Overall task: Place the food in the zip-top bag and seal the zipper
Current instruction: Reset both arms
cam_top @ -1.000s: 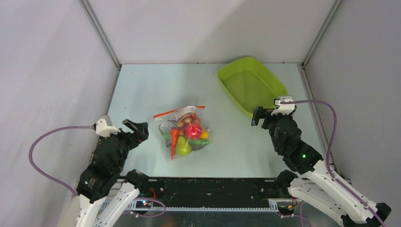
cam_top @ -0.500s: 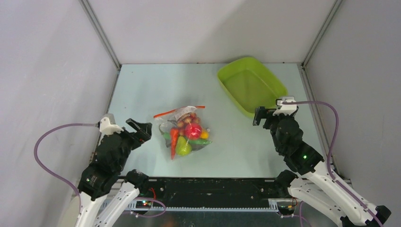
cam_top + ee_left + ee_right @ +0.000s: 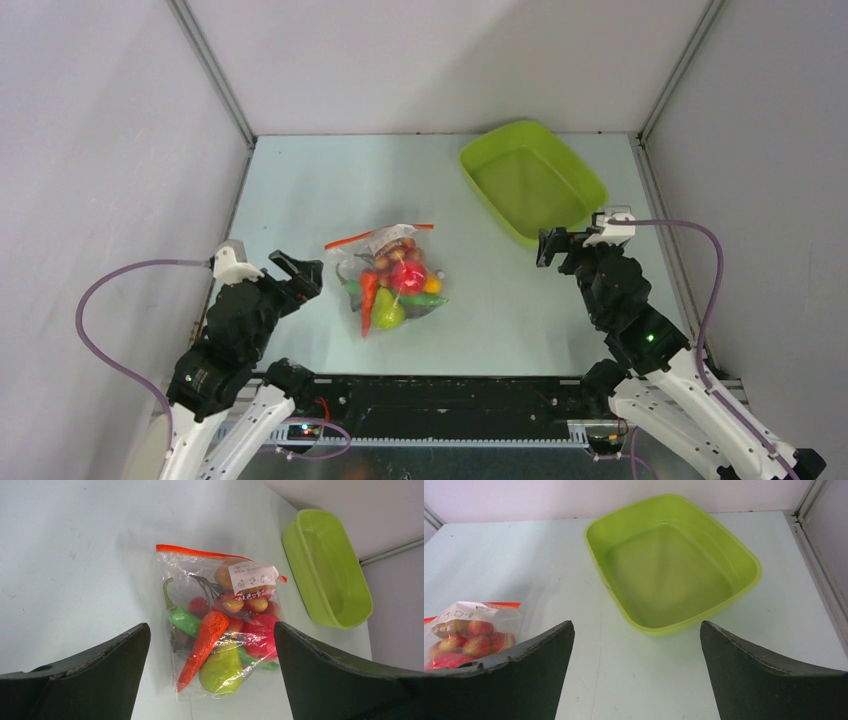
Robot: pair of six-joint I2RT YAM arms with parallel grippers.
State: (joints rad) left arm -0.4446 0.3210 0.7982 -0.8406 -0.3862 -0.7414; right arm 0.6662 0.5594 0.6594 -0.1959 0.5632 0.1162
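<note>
one crinkly clear zip-top bag (image 3: 175, 575) holds glossy food (image 3: 207, 635); lime tray (image 3: 325, 570) smooth

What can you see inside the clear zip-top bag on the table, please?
Inside the zip-top bag lie a carrot, green pear, red apple, red grapes, a green chili pepper and a brown fruit partly behind the white label. Anything beneath this pile is covered.
</note>
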